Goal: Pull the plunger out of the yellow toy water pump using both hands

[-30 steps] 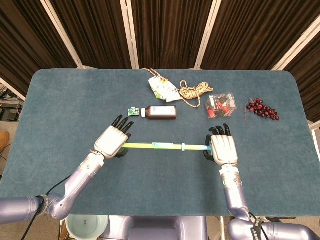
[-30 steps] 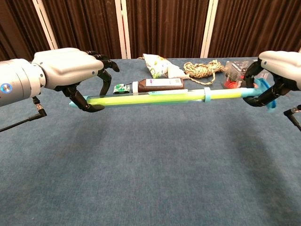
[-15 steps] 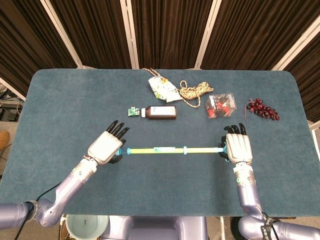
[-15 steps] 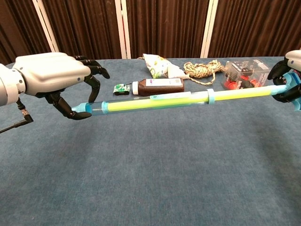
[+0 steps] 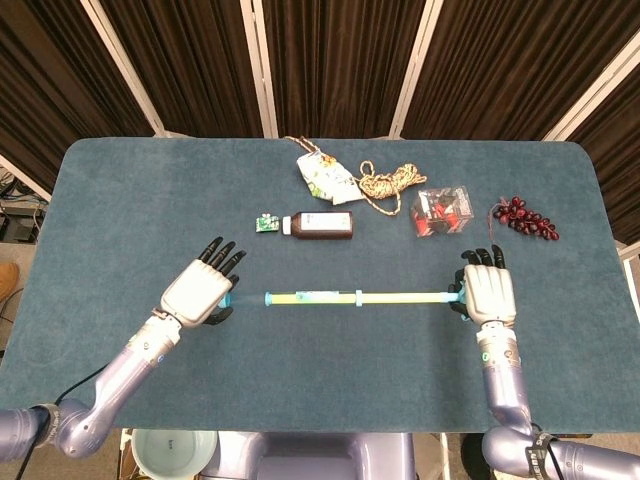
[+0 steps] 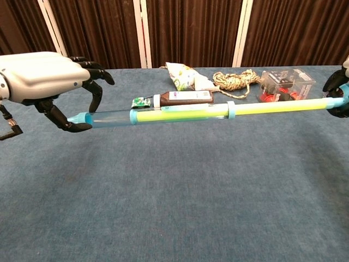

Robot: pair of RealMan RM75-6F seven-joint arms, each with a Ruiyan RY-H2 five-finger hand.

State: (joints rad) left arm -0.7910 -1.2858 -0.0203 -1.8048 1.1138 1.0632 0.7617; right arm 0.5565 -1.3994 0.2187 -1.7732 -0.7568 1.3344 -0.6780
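Observation:
The yellow toy water pump (image 5: pixel 310 297) hangs level above the table between my two hands. My left hand (image 5: pixel 198 292) pinches the blue end of its clear tube (image 6: pixel 109 117) between thumb and fingers, the other fingers spread. The yellow plunger rod (image 6: pixel 278 107) sticks far out past the blue collar (image 6: pixel 231 109) to the right. My right hand (image 5: pixel 488 294) grips the plunger's blue handle, mostly cut off at the chest view's right edge (image 6: pixel 339 93). The tube's left part shows clear, with no yellow inside.
Behind the pump lie a brown bottle (image 5: pixel 322 225), a small green board (image 5: pixel 266 223), a snack packet (image 5: pixel 325 177), a rope coil (image 5: pixel 385 183), a clear box with red pieces (image 5: pixel 442 212) and dark red grapes (image 5: pixel 525 218). A pale bowl (image 5: pixel 175 452) sits below the near table edge.
My hands have moved apart, left hand leftward and right hand rightward. The plunger has slid further out of the tube, leaving more of the tube's left part without yellow.

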